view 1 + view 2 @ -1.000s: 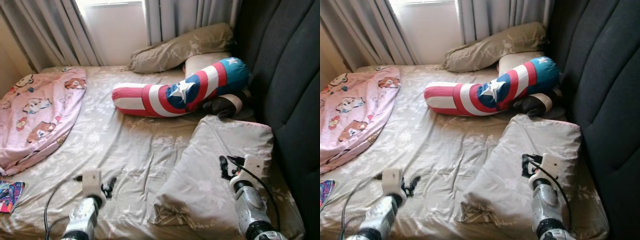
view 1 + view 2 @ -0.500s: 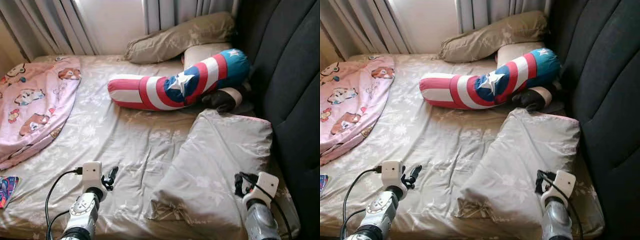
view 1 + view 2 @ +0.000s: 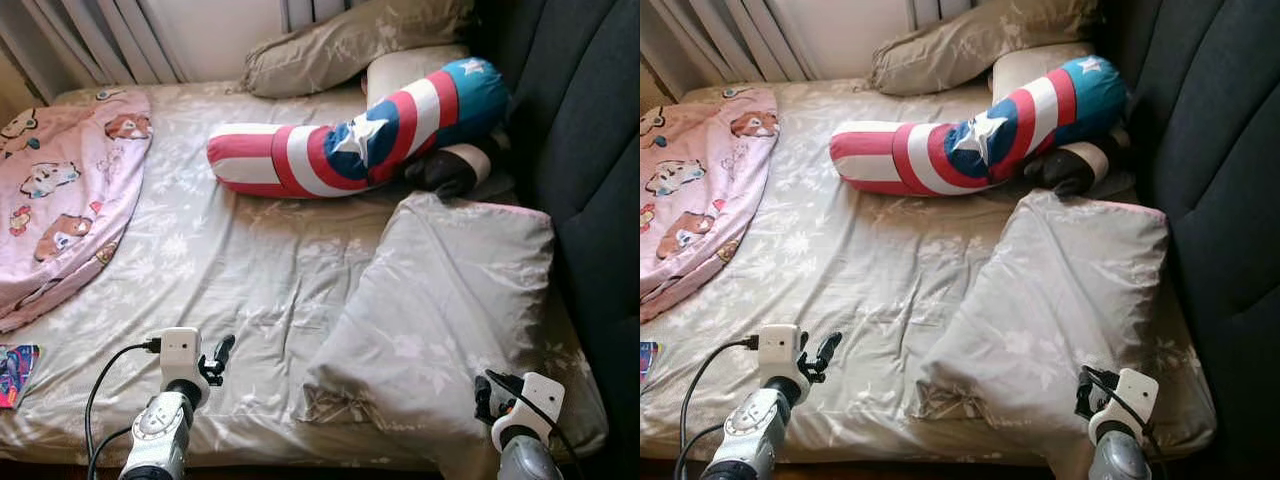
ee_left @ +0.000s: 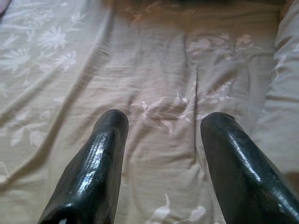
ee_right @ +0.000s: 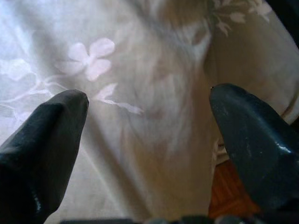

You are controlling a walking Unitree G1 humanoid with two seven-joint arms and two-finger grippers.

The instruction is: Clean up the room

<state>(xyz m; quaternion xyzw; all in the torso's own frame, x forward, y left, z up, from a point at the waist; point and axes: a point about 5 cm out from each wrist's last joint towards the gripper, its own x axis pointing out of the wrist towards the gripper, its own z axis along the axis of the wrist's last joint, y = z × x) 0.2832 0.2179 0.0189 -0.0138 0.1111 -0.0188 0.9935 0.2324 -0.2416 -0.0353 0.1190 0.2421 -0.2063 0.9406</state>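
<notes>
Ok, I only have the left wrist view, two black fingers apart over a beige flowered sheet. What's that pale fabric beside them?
Observer: That's a large grey-beige flowered pillow lying flat on the bed, on the right side by the dark padded headboard.
Operator: Where's the other arm?
Observer: The right gripper is at that pillow's near corner, open.
Operator: Anything else to tidy?
Observer: A red, white and blue striped bolster cushion with a star lies across the bed's far end, and a pink cartoon-print blanket is bunched on the left.
</notes>
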